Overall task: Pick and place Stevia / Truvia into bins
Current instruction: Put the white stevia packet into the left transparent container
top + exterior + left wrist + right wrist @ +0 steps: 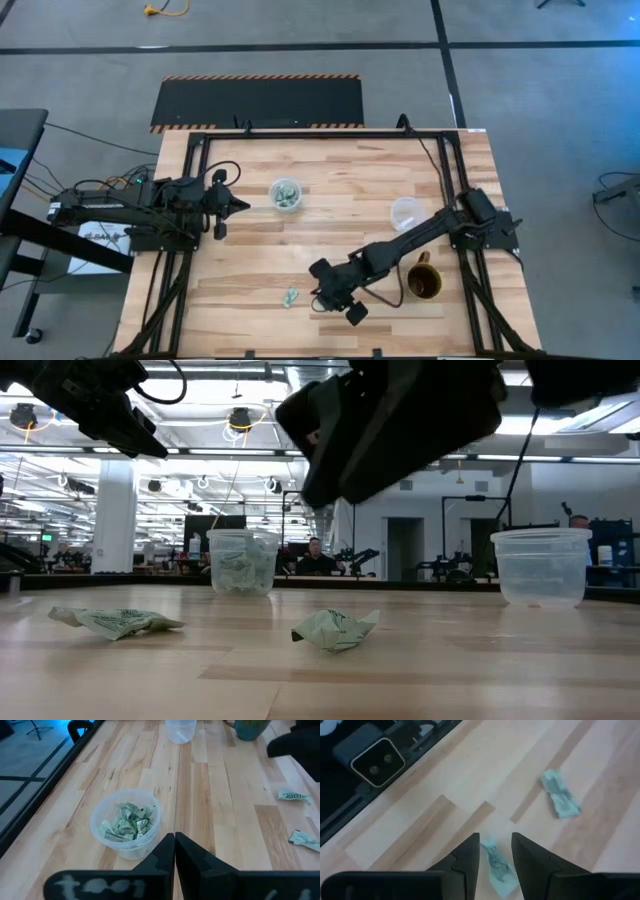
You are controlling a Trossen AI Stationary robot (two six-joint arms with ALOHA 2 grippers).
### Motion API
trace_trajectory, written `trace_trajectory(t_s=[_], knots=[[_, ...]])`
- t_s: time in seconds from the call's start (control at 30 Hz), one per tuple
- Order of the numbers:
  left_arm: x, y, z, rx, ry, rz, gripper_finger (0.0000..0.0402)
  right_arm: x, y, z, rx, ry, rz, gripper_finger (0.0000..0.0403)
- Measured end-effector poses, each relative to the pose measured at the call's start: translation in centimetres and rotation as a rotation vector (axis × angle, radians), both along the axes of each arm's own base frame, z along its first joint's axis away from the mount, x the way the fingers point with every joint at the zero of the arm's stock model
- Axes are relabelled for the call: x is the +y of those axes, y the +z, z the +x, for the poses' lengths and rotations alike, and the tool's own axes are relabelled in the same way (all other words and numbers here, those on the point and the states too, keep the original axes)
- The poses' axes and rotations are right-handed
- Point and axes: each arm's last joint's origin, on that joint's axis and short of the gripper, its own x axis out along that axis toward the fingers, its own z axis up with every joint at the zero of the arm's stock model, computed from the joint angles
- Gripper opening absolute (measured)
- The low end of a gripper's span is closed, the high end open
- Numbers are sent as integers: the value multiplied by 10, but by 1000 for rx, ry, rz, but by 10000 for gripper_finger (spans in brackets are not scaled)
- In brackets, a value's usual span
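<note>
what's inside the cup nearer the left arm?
The cup holds a heap of crumpled green-and-white sachets, roughly half full. Whatever lies under the top layer is covered. The other cup looks empty.

Large open robotics lab or workshop: exposed ceiling lights (238, 417), a white column (114, 515), equipment racks (470, 535), a seated person (316, 557), and hazard-striped floor matting (258, 101) beyond the wooden table (330, 170).

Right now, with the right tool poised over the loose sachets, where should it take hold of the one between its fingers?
Grip the crumpled sachet across its narrow middle, coming straight down from above. It lies flat on the table, lengthwise in the gap of the open right tool, so the fingers already straddle its short width. The second sachet lies apart, clear of the closing path.
</note>
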Motion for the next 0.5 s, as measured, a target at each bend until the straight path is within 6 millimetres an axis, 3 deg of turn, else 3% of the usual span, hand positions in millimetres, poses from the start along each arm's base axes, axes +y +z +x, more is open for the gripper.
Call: trace_trajectory(t_s=[0.13, 0.5], knots=[[0, 0, 0, 1, 0, 0, 0, 10, -11, 6, 25, 30, 1, 107], [0, 0, 0, 0, 0, 0, 0, 0, -13, 14, 67, 31, -28, 129]])
